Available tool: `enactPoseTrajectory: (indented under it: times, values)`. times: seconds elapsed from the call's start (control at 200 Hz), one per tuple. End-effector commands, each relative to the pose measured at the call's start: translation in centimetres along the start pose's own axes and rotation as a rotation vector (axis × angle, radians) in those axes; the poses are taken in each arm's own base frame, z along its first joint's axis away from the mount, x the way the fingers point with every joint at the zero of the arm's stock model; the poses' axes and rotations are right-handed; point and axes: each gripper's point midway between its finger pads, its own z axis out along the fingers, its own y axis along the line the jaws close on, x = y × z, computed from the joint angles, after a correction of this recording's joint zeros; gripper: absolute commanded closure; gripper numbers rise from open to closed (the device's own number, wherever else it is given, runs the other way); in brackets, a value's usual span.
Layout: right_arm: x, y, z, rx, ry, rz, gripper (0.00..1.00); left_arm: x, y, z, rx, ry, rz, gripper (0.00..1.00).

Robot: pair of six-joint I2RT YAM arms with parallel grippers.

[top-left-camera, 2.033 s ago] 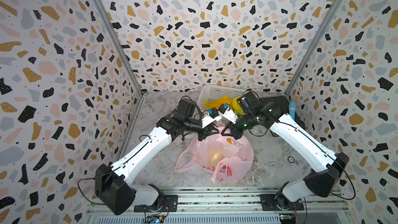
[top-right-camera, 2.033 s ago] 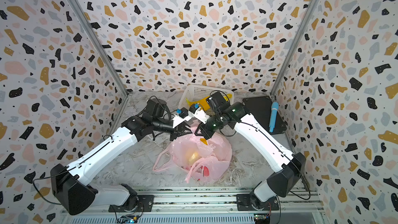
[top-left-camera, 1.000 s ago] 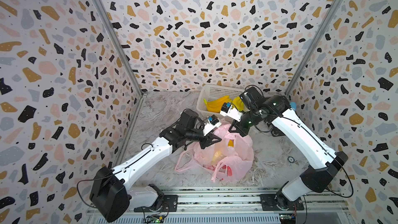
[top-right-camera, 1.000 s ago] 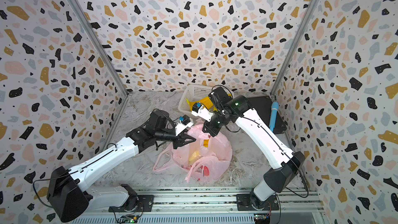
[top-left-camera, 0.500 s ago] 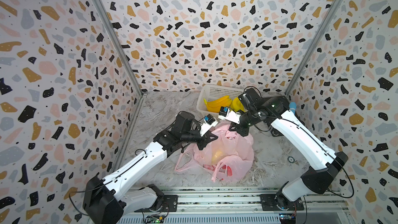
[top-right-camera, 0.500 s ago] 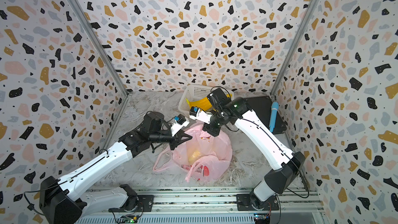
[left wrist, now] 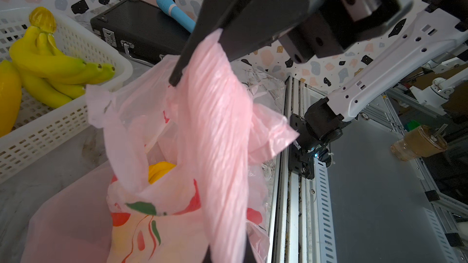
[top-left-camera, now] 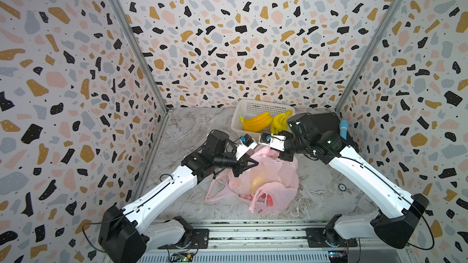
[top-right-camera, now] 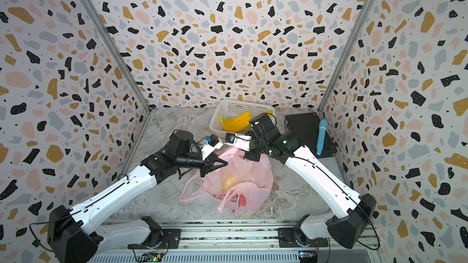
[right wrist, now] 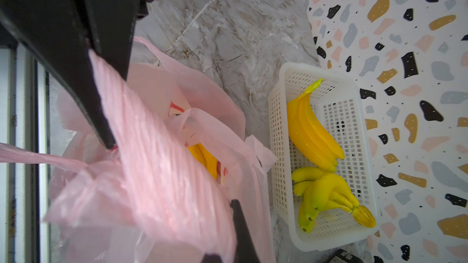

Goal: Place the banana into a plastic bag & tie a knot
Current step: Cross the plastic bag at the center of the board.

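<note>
At the back of the marbled grey worktop point(top-left-camera: 187, 132) sits a white perforated basket point(top-left-camera: 255, 108) holding two banana bunches, a deep yellow bunch point(top-left-camera: 255, 122) and a greener bunch point(top-left-camera: 279, 120) beside it. In the far right corner, just beside the basket, lies a black ribbed case point(top-right-camera: 304, 132) with a light blue cylindrical thing point(top-right-camera: 321, 136) resting along its top. A small round ring point(top-left-camera: 342, 187) lies on the worktop nearer the front. Terrazzo-patterned walls point(top-left-camera: 228, 34) close in three sides, and an aluminium rail point(top-left-camera: 253, 234) runs along the front
</note>
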Motion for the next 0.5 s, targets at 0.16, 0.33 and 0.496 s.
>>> enactPoseTrajectory:
  times: [0.16, 0.33, 0.496]
  values:
    - [-2.4, -5.5, -0.6, 0.374, -0.111, -0.054, 1.00, 0.7, -1.2, 0.9, 0.127, 0.007, -0.055, 0.95]
    - [-3.7, -6.8, -0.2, 0.491, -0.186, -0.015, 1.00, 0.7, -1.5, 0.9, 0.153, -0.008, -0.062, 0.94]
    - [-6.7, -6.7, -1.2, 0.447, -0.389, 0.164, 1.00, 0.3, -1.4, 1.0, 0.147, -0.033, -0.053, 0.92]
